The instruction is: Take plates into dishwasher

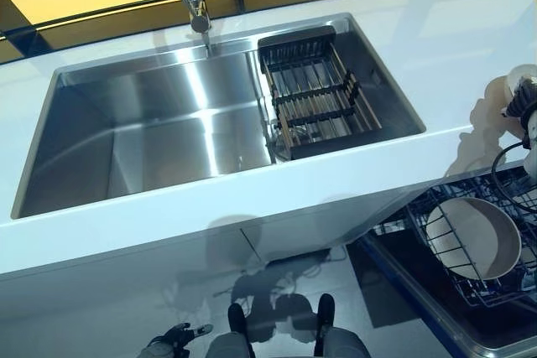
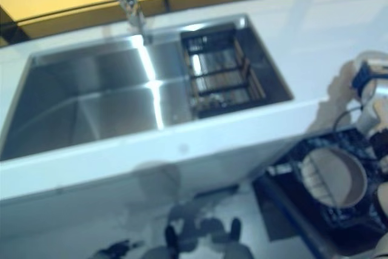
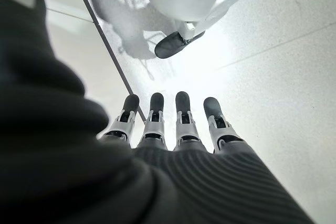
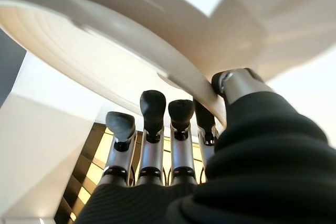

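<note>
Between the thumb and fingers [image 4: 152,111] of the right hand [image 4: 210,145] sits the rim of a cream plate [image 4: 115,51], pinched at its edge. Glazed, stiff and smooth, it is probably slippery and breakable, so a firm rim hold suits it. Below that hand, another round plate [image 1: 471,236] stands in the dishwasher's wire rack [image 1: 503,291]. The left hand [image 3: 173,129] hangs beside the white tabletop [image 1: 419,48], fingers straight, empty.
</note>
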Controlling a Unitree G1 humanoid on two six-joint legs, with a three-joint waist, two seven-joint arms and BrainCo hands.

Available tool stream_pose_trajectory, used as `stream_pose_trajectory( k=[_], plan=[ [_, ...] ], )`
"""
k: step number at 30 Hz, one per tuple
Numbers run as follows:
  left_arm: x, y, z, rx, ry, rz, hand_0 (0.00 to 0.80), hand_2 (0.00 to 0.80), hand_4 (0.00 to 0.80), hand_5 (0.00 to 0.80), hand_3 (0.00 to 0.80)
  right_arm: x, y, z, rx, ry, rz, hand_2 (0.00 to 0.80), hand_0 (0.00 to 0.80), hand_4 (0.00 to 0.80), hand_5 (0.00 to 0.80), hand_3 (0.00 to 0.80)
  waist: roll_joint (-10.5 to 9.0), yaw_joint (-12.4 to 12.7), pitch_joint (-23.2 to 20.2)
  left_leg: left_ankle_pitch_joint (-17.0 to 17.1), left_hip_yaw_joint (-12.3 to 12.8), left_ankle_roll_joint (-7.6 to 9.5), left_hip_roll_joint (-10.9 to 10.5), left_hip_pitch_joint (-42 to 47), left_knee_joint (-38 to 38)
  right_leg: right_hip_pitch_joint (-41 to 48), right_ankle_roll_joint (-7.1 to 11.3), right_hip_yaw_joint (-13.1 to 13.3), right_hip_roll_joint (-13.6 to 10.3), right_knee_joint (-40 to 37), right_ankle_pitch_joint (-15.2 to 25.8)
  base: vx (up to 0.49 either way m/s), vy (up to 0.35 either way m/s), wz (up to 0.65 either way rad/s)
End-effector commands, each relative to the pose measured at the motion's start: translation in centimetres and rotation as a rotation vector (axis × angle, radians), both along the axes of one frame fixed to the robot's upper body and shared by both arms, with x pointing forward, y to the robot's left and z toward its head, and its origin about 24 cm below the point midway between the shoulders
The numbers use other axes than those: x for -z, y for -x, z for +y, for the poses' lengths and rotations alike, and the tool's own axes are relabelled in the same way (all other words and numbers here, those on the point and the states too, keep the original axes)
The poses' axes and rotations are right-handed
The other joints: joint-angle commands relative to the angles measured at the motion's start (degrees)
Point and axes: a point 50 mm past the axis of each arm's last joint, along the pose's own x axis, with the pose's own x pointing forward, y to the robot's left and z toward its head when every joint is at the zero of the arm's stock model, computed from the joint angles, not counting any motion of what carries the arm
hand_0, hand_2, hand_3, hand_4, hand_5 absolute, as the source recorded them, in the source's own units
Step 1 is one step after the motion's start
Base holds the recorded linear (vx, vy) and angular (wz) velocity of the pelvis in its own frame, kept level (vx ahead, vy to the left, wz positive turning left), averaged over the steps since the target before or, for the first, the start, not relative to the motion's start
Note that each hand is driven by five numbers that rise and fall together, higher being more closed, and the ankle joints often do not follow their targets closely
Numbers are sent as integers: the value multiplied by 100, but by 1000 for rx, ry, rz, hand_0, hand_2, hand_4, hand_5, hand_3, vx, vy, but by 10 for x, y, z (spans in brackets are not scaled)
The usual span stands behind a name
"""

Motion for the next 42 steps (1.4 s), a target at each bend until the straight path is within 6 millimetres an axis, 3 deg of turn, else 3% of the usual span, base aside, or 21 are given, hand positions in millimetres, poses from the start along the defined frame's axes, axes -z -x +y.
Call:
stream_pose_trajectory(
  k=[1,11,26,31,42],
  plan=[
    [-4,3,22,7,-69,18,0,0,0,0,0,-35,7,0,-48,-6,-145,800,800,800,800,800,-427,-31,-274,-262,-166,1,-13,229,-13,122,354,38,-40,-6,-219,37,10,-1],
    [-2,10,26,-3,-84,45,0,0,0,0,0,-58,23,-8,-110,-184,-234,800,800,800,800,800,-669,-242,-605,-319,15,-8,51,466,-13,274,335,184,59,-6,-254,35,6,-7],
    [-1,20,33,-23,-106,84,0,0,0,0,0,-44,39,-26,-125,-475,-146,800,800,800,800,800,-853,-537,-851,-393,299,-3,91,694,-13,312,330,442,160,-6,-213,21,0,-11],
    [-1,15,32,-29,-105,79,0,0,0,0,0,-27,41,-24,-170,-568,-32,800,800,800,800,800,-884,-668,-877,-420,399,7,92,756,-13,306,324,532,195,-6,-196,10,6,-12],
    [-2,15,35,-45,-100,85,0,0,0,0,0,48,53,-20,-206,-1012,340,800,800,800,800,800,-927,-786,-892,-439,500,10,106,794,-13,284,284,598,236,-6,-182,-4,-13,-7]
  ],
)
